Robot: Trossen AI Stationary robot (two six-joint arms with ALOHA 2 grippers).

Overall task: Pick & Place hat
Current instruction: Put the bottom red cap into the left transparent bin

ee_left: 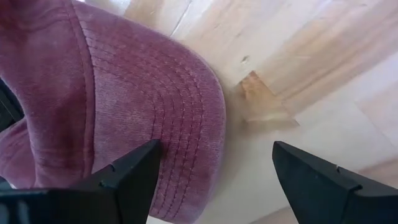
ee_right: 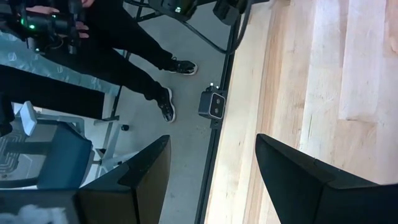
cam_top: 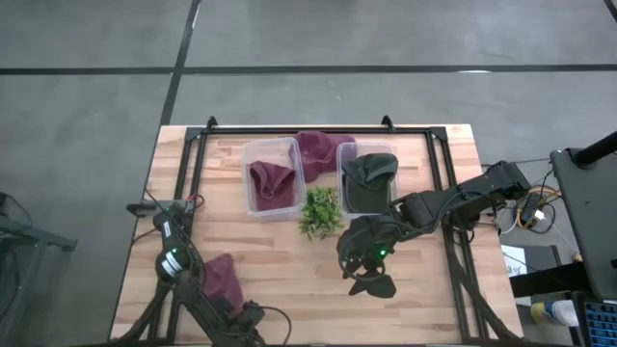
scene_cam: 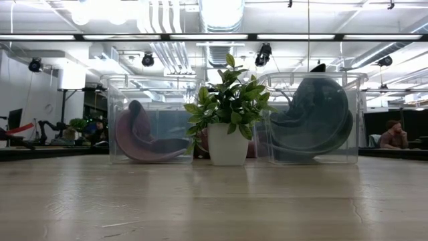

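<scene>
A maroon hat (cam_top: 222, 278) lies on the table's near left part, and its stitched brim (ee_left: 155, 106) shows in the left part of the left wrist view. My left gripper (ee_left: 214, 180) (cam_top: 236, 306) is open at that brim: one finger in front of the brim, the other over bare wood. My right gripper (ee_right: 211, 180) (cam_top: 371, 281) is open and empty over the table's near middle, pointing toward the near edge. A second maroon hat (cam_top: 270, 181) (scene_cam: 144, 137) sits in the left clear bin. A dark hat (cam_top: 369, 173) (scene_cam: 314, 124) sits in the right clear bin. A third maroon hat (cam_top: 318, 149) lies behind the bins. My left gripper is open at the maroon hat's brim edge (ee_left: 208, 143). One finger (ee_left: 124, 180) shows in front of the brim and the other (ee_left: 329, 186) stands over bare table. I cannot tell whether either finger touches the hat.
A small potted plant (cam_top: 320, 212) (scene_cam: 227, 124) stands between the two bins, in front of them. A black frame (cam_top: 318, 130) runs along the table's far and side edges. A small camera (ee_right: 212, 104) sits at the near edge. A person's legs (ee_right: 124, 68) stand on the floor beyond it.
</scene>
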